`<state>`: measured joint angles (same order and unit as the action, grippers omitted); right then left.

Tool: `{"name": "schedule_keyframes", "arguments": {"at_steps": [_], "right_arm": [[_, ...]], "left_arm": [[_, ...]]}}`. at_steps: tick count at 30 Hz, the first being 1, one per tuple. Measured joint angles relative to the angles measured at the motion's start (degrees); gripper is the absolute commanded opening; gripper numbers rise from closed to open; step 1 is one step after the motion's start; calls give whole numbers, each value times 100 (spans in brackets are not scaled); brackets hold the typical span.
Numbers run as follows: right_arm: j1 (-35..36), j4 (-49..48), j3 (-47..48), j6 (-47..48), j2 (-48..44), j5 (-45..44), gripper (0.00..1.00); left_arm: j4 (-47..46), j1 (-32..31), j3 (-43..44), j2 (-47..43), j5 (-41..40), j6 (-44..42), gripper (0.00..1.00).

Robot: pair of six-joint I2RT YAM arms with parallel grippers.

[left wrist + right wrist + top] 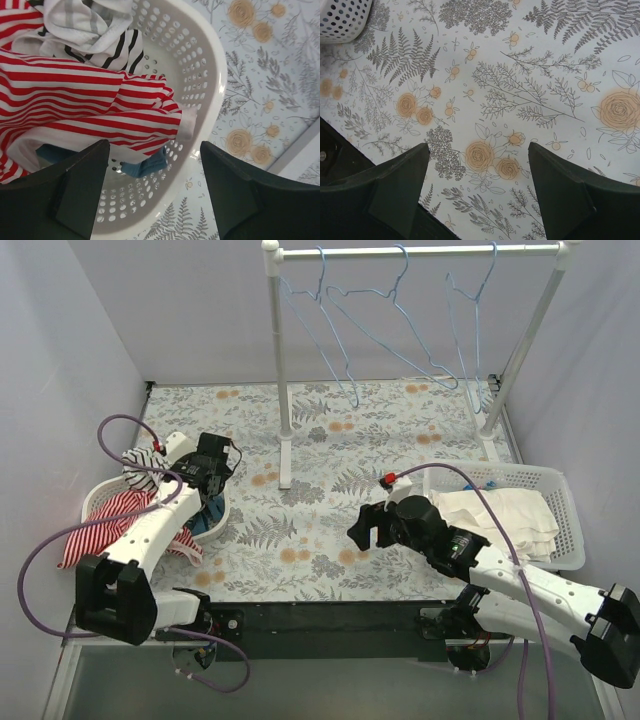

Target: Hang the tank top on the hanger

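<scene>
Tank top (90, 105) lies crumpled in white perforated basket (210, 65) at desk's left, spilling over the near rim, next to black-and-white striped garment (100, 35). Left gripper (152, 185) hovers above it, fingers spread, empty. Right gripper (477, 190) over floral desk (545, 75), fingers apart, empty. Light-blue wire hangers (432, 362) hang on rail (420, 251).

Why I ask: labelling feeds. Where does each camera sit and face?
Top external: high behind the robot, facing down toward the rack; left arm and right arm show.
Left wrist: facing down into the basket at the tank top; left fingers show.
Right wrist: facing down at the floral table; right fingers show.
Shared: top and left wrist see the tank top.
</scene>
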<state>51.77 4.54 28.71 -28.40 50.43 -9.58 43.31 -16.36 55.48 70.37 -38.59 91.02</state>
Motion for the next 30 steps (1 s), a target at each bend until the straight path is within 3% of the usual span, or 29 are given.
{"name": "schedule_keyframes", "arguments": {"at_steps": [2, 6, 7, 10, 15, 23, 30], "right_arm": [[0, -50, 2, 17, 52, 129, 87], [0, -90, 2, 61, 140, 334, 86], [0, -94, 2, 76, 144, 378, 86], [0, -127, 2, 116, 140, 463, 86], [0, -138, 13, 166, 114, 525, 86], [0, -118, 363, 317, 116, 472, 86], [0, -74, 675, 444, 144, 330, 86]], "left_arm": [[-229, 98, -153, 258, 136, -68, 69], [-509, 201, -337, 568, 234, -48, 39], [-535, 205, -378, 573, 243, -39, 24], [-538, 219, -431, 452, 232, -85, 0], [-256, 236, -181, -181, 195, -382, 0], [-125, 236, 1158, -1497, 584, -1252, 0], [-114, 238, 2647, -1478, 1412, -1880, 0]]}}
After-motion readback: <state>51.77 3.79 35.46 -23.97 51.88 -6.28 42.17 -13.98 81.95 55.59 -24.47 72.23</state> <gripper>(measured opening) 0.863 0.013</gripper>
